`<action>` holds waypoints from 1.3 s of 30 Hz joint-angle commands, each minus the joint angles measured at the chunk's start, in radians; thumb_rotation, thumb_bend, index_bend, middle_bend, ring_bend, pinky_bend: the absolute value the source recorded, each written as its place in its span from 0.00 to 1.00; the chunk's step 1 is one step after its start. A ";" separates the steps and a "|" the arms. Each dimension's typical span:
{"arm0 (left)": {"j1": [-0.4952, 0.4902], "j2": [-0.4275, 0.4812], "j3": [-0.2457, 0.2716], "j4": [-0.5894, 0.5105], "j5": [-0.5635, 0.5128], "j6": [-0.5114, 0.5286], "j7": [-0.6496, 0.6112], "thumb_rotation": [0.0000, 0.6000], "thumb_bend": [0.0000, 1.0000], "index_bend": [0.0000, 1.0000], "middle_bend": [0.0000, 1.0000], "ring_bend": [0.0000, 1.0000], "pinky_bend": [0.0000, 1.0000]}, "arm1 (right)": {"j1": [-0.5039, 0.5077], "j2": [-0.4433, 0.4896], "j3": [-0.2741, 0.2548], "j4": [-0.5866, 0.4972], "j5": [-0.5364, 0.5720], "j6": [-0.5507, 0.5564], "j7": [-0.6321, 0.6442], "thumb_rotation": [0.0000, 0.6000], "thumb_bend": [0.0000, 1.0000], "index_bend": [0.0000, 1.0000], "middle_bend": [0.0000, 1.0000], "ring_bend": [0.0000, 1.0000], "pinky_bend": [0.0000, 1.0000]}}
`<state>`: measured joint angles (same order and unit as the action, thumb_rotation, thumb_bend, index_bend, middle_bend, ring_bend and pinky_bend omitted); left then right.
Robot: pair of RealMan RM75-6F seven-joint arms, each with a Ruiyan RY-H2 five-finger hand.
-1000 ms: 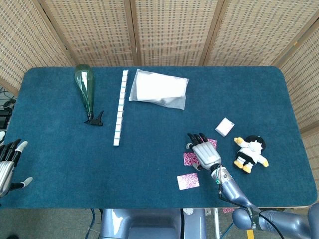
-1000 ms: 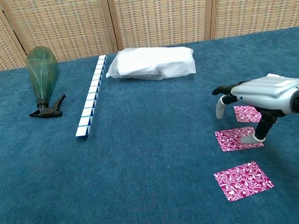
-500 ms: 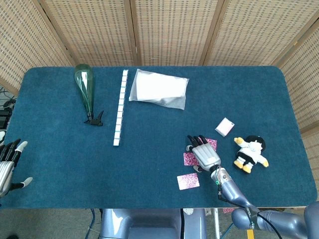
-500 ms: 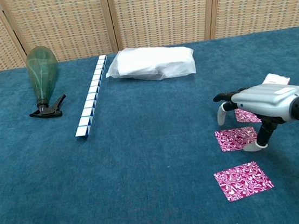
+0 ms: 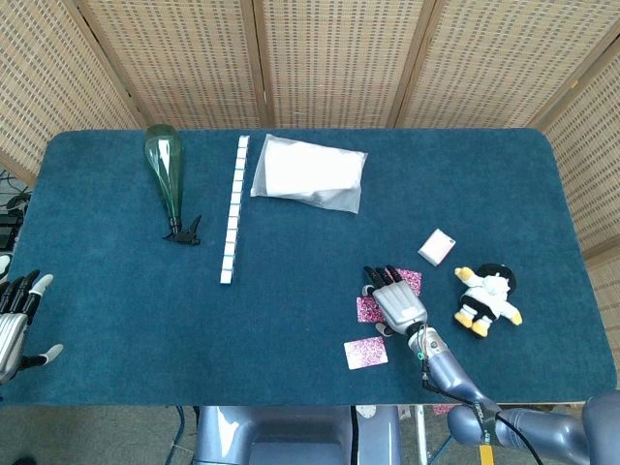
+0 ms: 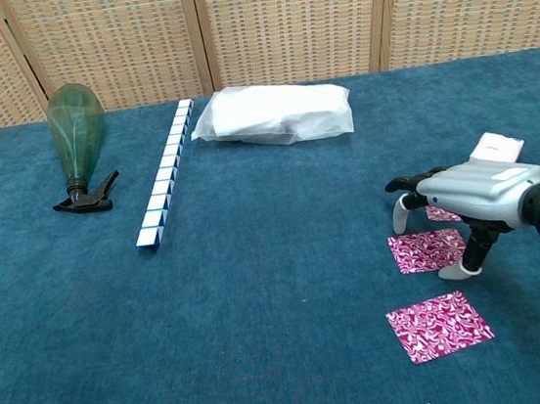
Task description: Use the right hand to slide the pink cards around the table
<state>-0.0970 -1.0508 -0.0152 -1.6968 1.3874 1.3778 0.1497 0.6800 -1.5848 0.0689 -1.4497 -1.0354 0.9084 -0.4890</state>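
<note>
Contact is what the coming slide depends on. The right hand (image 6: 471, 195) arches over the middle pink card (image 6: 424, 249), fingers spread and curled down, nothing held — one digit (image 6: 474, 258) is planted at that card's near right corner. A second pink card (image 6: 438, 325) lies nearer the robot, just short of the fingers; a third (image 6: 441, 212) is half hidden beneath the palm. The left hand (image 5: 14, 324) rests open, well apart.

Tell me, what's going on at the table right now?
Right hand arched over the middle pink card, thumb down beside it. Left hand open, idle. Nothing blocking.
</note>
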 commanded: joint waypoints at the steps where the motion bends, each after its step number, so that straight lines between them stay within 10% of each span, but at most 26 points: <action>1: 0.000 0.000 0.000 -0.001 -0.001 0.000 0.001 1.00 0.01 0.00 0.00 0.00 0.00 | 0.000 -0.003 0.003 0.006 0.000 0.001 0.005 1.00 0.26 0.29 0.00 0.00 0.02; 20: -0.001 -0.001 -0.001 -0.004 -0.007 -0.001 0.010 1.00 0.01 0.00 0.00 0.00 0.00 | 0.000 0.004 0.011 0.001 0.027 -0.019 0.042 1.00 0.41 0.54 0.00 0.00 0.02; 39: -0.001 -0.001 -0.001 -0.005 -0.007 0.000 0.012 1.00 0.01 0.00 0.00 0.00 0.00 | -0.017 -0.005 0.004 0.026 -0.037 -0.012 0.117 1.00 0.41 0.57 0.00 0.00 0.02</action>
<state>-0.0975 -1.0516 -0.0161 -1.7015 1.3804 1.3773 0.1620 0.6639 -1.5902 0.0728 -1.4236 -1.0714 0.8959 -0.3728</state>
